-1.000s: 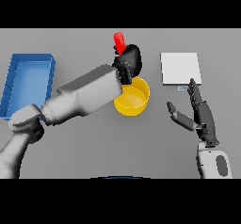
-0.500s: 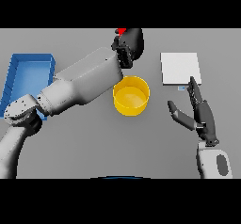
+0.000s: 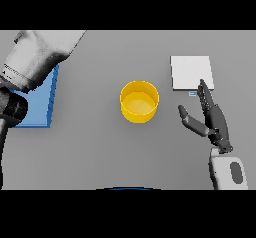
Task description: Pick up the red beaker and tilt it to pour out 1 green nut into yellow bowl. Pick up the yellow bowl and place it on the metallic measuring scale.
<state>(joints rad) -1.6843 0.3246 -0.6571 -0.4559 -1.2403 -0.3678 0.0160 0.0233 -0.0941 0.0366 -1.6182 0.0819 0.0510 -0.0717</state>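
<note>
**Yellow bowl alone at centre; left arm raised out of frame, right hand idle**

At the upper left of the frame the left arm [image 3: 42, 57] fills the corner, its white and grey forearm running up and out past the top edge. Its hand lies beyond the frame, so its fingers cannot be judged, nor whether it holds anything. Partly hidden under that arm, a blue tray [image 3: 40, 107] rests on the grey table [image 3: 100, 152] along the left side; only its right portion shows.

In the middle of the frame stands the yellow bowl [image 3: 139, 101], upright, well apart from the tray and from everything else. No nut can be seen inside. The red beaker is nowhere in sight.

To the upper right lies the metallic measuring scale [image 3: 192, 72], a pale square plate flat on the table. Just below it, at the right, is the right hand [image 3: 216, 123], fingers straight and pointing up toward the scale, thumb spread toward the bowl, holding nothing.
</note>
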